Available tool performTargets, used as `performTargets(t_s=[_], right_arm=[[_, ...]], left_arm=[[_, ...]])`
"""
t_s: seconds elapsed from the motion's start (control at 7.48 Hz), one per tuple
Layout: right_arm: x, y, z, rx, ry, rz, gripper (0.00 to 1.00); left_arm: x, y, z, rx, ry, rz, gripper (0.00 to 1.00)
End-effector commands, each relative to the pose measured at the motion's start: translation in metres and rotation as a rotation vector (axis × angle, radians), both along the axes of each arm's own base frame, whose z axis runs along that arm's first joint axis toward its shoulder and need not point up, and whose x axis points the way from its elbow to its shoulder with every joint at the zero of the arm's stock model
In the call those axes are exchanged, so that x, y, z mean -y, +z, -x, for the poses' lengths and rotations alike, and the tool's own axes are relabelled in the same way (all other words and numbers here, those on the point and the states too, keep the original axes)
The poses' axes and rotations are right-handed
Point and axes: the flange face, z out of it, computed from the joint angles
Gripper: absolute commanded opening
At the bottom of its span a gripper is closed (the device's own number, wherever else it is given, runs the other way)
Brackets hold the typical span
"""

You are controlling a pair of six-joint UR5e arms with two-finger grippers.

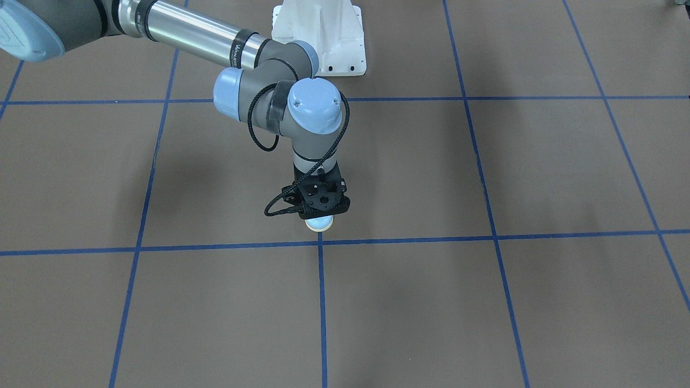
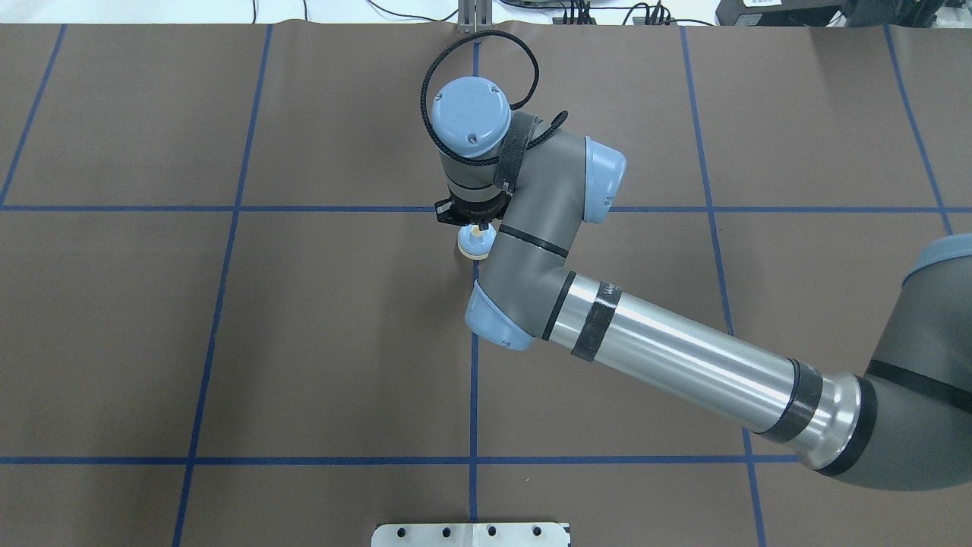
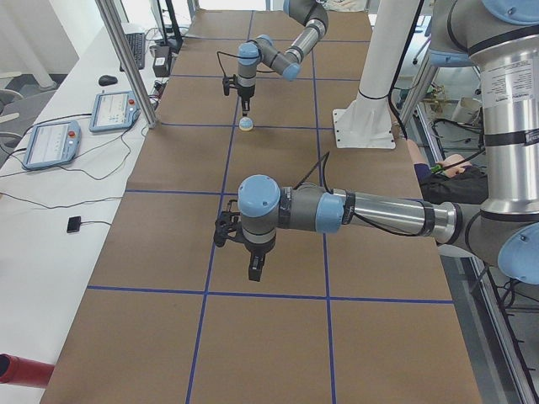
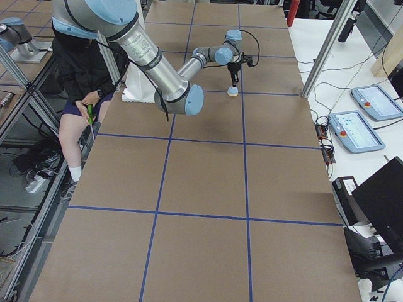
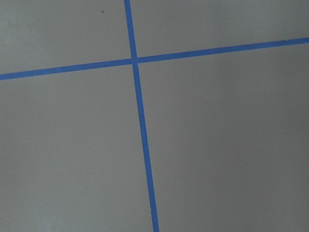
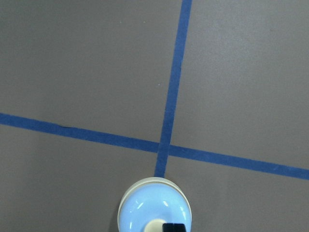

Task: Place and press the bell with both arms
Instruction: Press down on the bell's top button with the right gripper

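Light-blue bell (image 6: 145, 208) partly hidden | right claw (image 6: 174, 227) narrow, tip on button (image 6: 154, 226) | left claw (image 3: 255, 271): cannot tell

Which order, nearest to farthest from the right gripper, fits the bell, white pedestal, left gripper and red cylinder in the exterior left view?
1. bell, directly under the right gripper.
2. white pedestal, at the robot's side.
3. left gripper, nearer the camera.
4. red cylinder, bottom-left corner.

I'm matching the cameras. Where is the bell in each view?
Front-facing: the bell centre.
Overhead: the bell upper centre.
Exterior left: the bell far, top middle.
Exterior right: the bell far, top, right of centre.
Left wrist: not in it.
Right wrist: the bell bottom centre.
Shared landmark: blue tape crossing beside it.
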Motion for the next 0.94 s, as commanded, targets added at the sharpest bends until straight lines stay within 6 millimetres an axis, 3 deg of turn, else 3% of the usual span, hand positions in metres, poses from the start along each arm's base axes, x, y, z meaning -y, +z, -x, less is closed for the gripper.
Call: performTargets(t_s=[0.0,0.8], right_arm=[[0.0003,0.0003,0.0009,0.025,0.001,-0.012,0.0],[-0.0055,0.0085,0.008,0.015,-0.013,-0.007,0.0]], left_arm=[[0.0,0.0006,0.0,0.0,0.0,0.001,1.0],[-0.0006,0.0012,-0.0001,-0.001,0.0,0.003,1.0]])
